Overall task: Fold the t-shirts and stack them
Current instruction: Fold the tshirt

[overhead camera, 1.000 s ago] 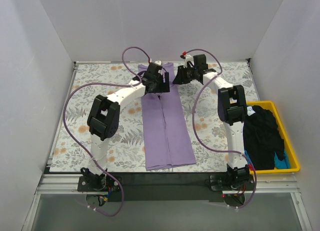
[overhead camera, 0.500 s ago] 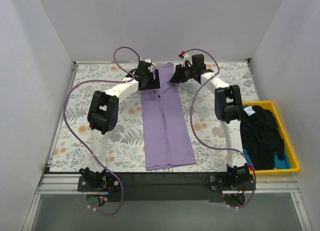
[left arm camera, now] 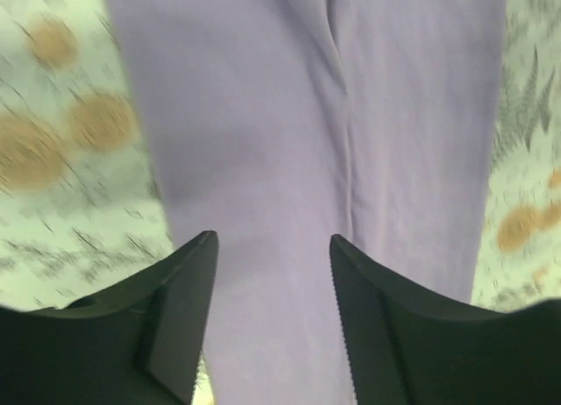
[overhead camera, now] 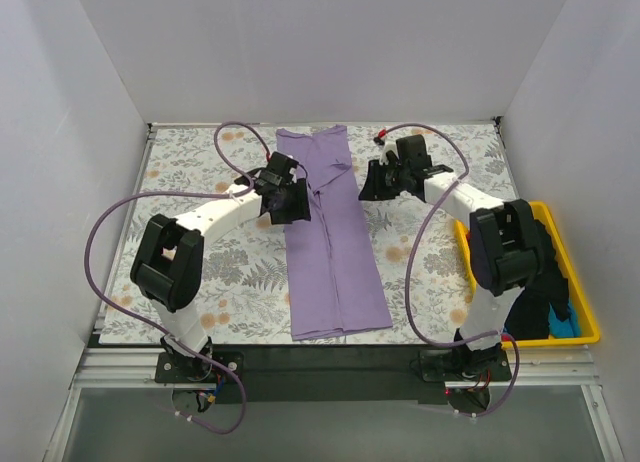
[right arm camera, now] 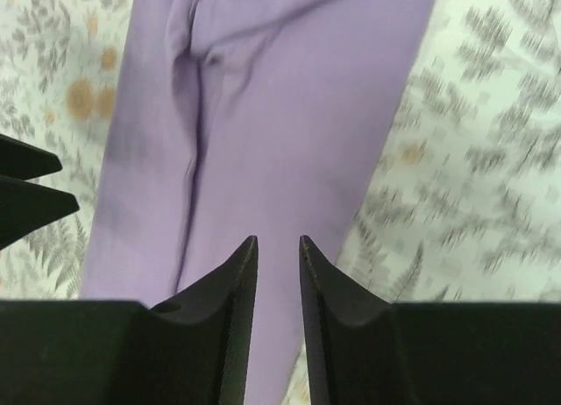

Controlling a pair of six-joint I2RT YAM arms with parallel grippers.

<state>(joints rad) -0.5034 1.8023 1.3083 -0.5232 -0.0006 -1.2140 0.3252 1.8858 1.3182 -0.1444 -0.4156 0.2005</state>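
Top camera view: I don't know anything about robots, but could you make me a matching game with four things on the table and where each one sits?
Things:
1. lavender t-shirt
2. black t-shirt
3. blue t-shirt
4. yellow tray

Places:
A. at the right edge of the table
B. peeking out from under another shirt at the tray's near corner
C. lying as a long folded strip down the middle of the table, between the two arms
D. heaped on top inside the tray

Pairs: 1-C, 2-D, 3-B, 4-A
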